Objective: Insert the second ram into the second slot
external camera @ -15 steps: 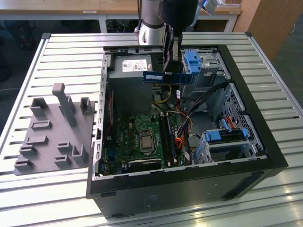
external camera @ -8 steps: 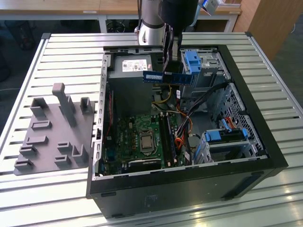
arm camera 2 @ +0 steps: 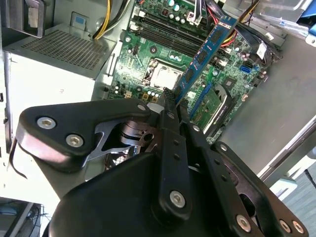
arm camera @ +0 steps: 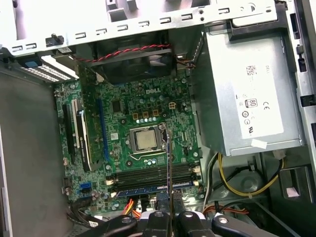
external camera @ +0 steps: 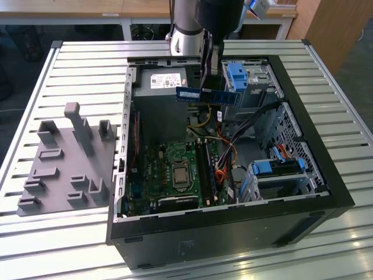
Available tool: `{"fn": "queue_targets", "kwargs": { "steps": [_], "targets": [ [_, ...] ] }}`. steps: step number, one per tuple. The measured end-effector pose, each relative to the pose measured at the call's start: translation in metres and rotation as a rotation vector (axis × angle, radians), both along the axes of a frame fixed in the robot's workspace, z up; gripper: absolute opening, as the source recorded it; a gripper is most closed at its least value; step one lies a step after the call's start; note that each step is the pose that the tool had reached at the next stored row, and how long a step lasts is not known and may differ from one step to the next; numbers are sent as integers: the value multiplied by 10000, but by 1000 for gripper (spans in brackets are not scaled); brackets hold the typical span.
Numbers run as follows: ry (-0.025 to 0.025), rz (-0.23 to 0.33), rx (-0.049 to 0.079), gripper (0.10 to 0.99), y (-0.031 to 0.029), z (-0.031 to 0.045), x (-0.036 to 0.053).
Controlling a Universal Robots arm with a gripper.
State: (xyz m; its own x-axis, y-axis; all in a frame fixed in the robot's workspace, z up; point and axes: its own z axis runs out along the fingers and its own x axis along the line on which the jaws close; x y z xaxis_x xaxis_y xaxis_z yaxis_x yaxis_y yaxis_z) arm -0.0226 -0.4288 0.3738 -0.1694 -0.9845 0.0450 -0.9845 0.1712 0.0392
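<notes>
Gripper (external camera: pixel 208 87): pressed together on the ram, 1 finger on each flat face. In the second wrist view the fingers (arm camera 2: pixel 168 118) clamp the stick's near part, and the gripper (arm camera 2: pixel 174 101) points down into the case.
Ram (external camera: pixel 207 96): a thin blue stick with dark chips, held in the air above the open case. It hangs level, in front of the PSU and just beside the far blue clip, touching nothing but the fingers.
Ram, wrist views: in the second wrist view it (arm camera 2: pixel 205 52) reaches out from the fingertips over the board. In the first wrist view it (arm camera: pixel 169 163) shows edge-on as 1 thin line rising from the gripper (arm camera: pixel 170 216).
Ram vs slots: well above the slots (arm camera: pixel 153 175), not seated. In the exterior view its length runs crosswise to them.
Slots: dark parallel rows beside the CPU (arm camera: pixel 147 140). A blue strip lies along the row farthest from the CPU.
Board (external camera: pixel 157 169): green, flat on the case floor, with the CPU near its middle.
PSU (external camera: pixel 160 81): grey box with a white label, at the far end of the case.
Clips: 2 chunky light-blue ones, 1 on the far drive cage (external camera: pixel 236 76) and 1 on the near cage (external camera: pixel 280 166).
Cables (external camera: pixel 250 122): dark bundle running from the cages toward the board.
Case (external camera: pixel 233 227): black tower lying on its side, open side up, on a slatted metal table (external camera: pixel 87 64).
Fixture (external camera: pixel 64 157): grey block with upright posts, on the table at the exterior view's left, just beside the case.
</notes>
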Motion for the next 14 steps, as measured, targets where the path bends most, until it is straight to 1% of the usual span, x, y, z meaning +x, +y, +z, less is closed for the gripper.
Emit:
{"fn": "queue_targets", "kwargs": {
  "steps": [14],
  "targets": [
    [0, -479, -4, 137, 0, 0, 0]
  ]
}}
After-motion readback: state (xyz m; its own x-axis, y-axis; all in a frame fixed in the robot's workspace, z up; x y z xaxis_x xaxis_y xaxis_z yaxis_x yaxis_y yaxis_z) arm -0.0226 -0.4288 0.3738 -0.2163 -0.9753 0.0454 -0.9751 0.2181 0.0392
